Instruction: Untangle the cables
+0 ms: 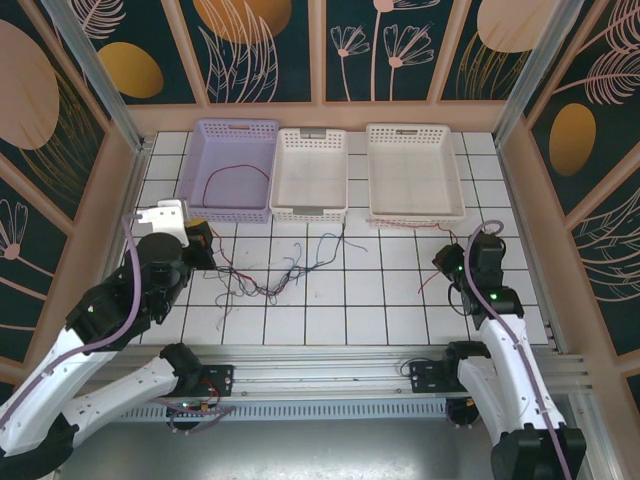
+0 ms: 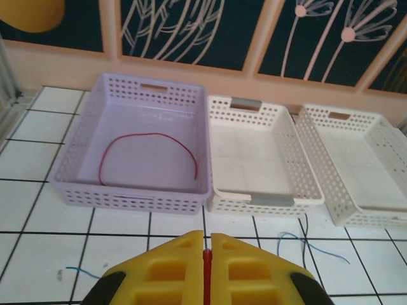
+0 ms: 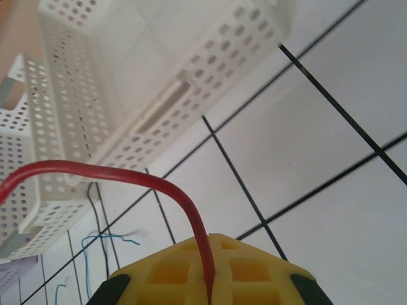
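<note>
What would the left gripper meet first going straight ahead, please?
The left gripper would likely meet the near right corner of the lilac basket, beside the middle white basket; depth is unclear.

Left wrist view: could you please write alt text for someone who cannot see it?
The yellow left claw is shut on a red cable. Beyond it on white tiles sit a lilac basket holding a looped red cable and two white baskets.
</note>
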Controlling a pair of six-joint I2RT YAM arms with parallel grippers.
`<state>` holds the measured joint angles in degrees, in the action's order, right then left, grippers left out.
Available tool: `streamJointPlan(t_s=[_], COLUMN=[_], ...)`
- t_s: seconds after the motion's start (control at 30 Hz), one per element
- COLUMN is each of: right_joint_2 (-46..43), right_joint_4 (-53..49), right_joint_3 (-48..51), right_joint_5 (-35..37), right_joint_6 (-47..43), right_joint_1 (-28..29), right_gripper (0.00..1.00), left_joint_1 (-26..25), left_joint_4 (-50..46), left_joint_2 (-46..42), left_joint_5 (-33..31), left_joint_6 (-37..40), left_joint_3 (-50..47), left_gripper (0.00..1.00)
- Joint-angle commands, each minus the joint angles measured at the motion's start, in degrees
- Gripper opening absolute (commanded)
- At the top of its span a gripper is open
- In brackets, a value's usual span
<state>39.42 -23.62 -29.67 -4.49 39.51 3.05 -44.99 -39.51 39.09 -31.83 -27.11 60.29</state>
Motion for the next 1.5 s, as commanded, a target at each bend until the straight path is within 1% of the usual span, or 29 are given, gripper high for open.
streamJointPlan(t_s=[0.0,0.13,0.27,0.43,0.53,0.57,0.6,0.77,0.97,1.07,1.23,1.27,1.3,1.4,1.47], right_joint_2=[2.38,8.09,15.45,26.80,34.69,37.11,39.97,54.07,73.32,83.58,101.72,103.98,105.23,104.22,103.96], right_joint_4=[-1.30,-0.65,0.67,0.85,0.69,0.52,0.50,-1.19,-7.78,-12.99,-21.99,-21.85,-20.50,-12.36,-7.99], right_joint_3=[-4.70,-9.49,-15.41,-26.27,-33.65,-36.10,-38.68,-53.46,-76.99,-91.64,-121.37,-124.26,-125.31,-119.59,-117.52], right_joint_5=[4.09,9.92,13.73,18.57,19.96,20.17,20.56,21.35,21.36,21.29,18.16,17.17,15.62,10.93,8.64], right_joint_6=[-1.62,-1.23,-0.36,-0.83,-1.49,-1.62,-1.84,-3.11,-4.74,-5.23,-5.69,-5.68,-5.60,-5.49,-5.72], right_joint_1=[3.23,11.01,17.84,25.16,27.95,27.98,29.64,33.14,35.33,36.04,36.76,36.77,36.77,36.93,37.25], right_gripper=[0.00,0.00,0.00,0.00,0.00,0.00,0.00,0.00,0.00,0.00,0.00,0.00,0.00,0.00,0.00], left_joint_1=[0.37,0.39,0.34,0.35,0.40,0.34,0.34,0.36,0.55,0.63,1.14,1.26,1.41,1.95,2.32], left_joint_4=[6.53,10.67,15.42,22.27,24.42,24.87,25.41,27.25,28.52,28.52,28.68,28.85,28.95,29.09,29.14], left_joint_2=[-0.57,-1.47,-3.19,-6.52,-7.43,-7.51,-7.67,-8.76,-9.73,-9.43,-9.69,-9.81,-9.90,-9.66,-9.43], left_joint_5=[4.46,6.88,9.32,12.62,13.61,13.70,13.92,16.40,16.93,17.24,16.94,16.90,17.05,17.50,17.94], left_joint_6=[3.21,6.22,8.75,12.32,13.89,14.11,14.19,13.25,12.61,12.52,12.49,12.41,12.40,12.31,12.26], left_joint_3=[-2.23,-6.86,-11.20,-17.40,-19.51,-19.93,-20.51,-23.49,-25.50,-25.75,-26.09,-26.14,-26.27,-26.36,-26.36], left_gripper=[0.00,0.00,0.00,0.00,0.00,0.00,0.00,0.00,0.00,0.00,0.00,0.00,0.00,0.00,0.00])
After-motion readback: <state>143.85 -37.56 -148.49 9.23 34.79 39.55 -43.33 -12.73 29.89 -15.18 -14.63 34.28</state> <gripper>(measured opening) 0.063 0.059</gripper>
